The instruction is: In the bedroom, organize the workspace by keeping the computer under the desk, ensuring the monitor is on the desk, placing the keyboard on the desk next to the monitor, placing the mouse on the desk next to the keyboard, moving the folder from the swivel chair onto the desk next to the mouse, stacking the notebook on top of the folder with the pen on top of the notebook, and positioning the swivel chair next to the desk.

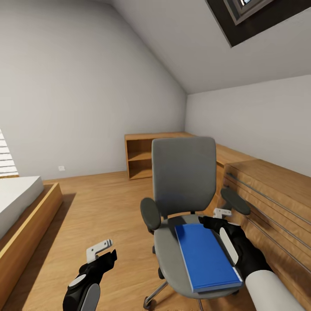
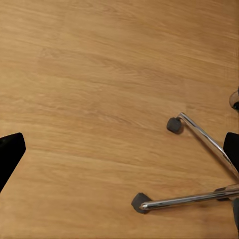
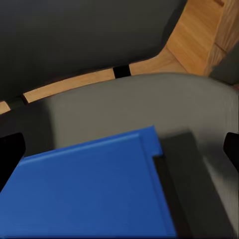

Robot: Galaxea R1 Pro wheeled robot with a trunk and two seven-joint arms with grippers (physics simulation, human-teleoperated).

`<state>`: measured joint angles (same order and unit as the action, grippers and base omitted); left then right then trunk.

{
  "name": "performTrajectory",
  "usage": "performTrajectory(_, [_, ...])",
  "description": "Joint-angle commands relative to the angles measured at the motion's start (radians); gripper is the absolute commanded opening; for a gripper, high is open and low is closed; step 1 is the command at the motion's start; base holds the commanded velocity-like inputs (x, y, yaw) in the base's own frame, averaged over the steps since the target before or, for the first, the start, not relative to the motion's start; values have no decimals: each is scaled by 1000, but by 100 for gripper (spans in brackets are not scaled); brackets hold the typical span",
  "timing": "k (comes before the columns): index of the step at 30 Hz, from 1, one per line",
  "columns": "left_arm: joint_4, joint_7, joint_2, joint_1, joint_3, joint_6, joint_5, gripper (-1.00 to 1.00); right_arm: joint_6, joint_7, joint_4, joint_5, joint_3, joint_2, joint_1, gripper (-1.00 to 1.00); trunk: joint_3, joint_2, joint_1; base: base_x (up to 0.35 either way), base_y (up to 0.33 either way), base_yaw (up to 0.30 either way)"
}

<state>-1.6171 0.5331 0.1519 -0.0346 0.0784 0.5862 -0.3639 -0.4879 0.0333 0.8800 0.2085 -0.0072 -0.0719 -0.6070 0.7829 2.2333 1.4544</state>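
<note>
The swivel chair [image 1: 183, 172] stands in front of me, its grey back upright and its black armrests out to both sides. On its seat lies the blue folder [image 1: 206, 255], flat and lengthwise. My right gripper [image 1: 214, 218] hovers open just above the folder's far corner, near the backrest. In the right wrist view that folder corner [image 3: 84, 189] sits between the spread fingertips [image 3: 10, 157] of the right gripper [image 3: 119, 154], with the grey seat [image 3: 149, 104] around it. My left gripper [image 1: 103, 255] hangs open over the floor left of the chair. The left gripper [image 2: 119, 149] looks down on the chair's chrome base [image 2: 199, 199].
A low light-wood shelf cabinet [image 1: 140, 155] stands against the back wall. A long wooden cabinet with slatted fronts [image 1: 272, 198] runs along the right, close to the chair's armrest [image 1: 235, 201]. A bed on a wooden platform [image 1: 26, 216] fills the left. Wooden floor [image 1: 103, 207] lies between.
</note>
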Motion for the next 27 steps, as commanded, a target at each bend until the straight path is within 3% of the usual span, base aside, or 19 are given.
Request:
performTrajectory(1, [-1,10,0,-1,1,2,-10,100,-5,3,1,9,0,0,0,100,4,8,4,0,0,0])
performTrajectory(19, [-1,11,0,-1,1,1,-10,100,-5,6,-3,6,4,0,0,100,61,134,73,0,0,0])
performTrajectory(27, [-1,11,0,-1,1,1,-10,100,-5,7,-3,6,4,0,0,100,67,148,80,0,0,0])
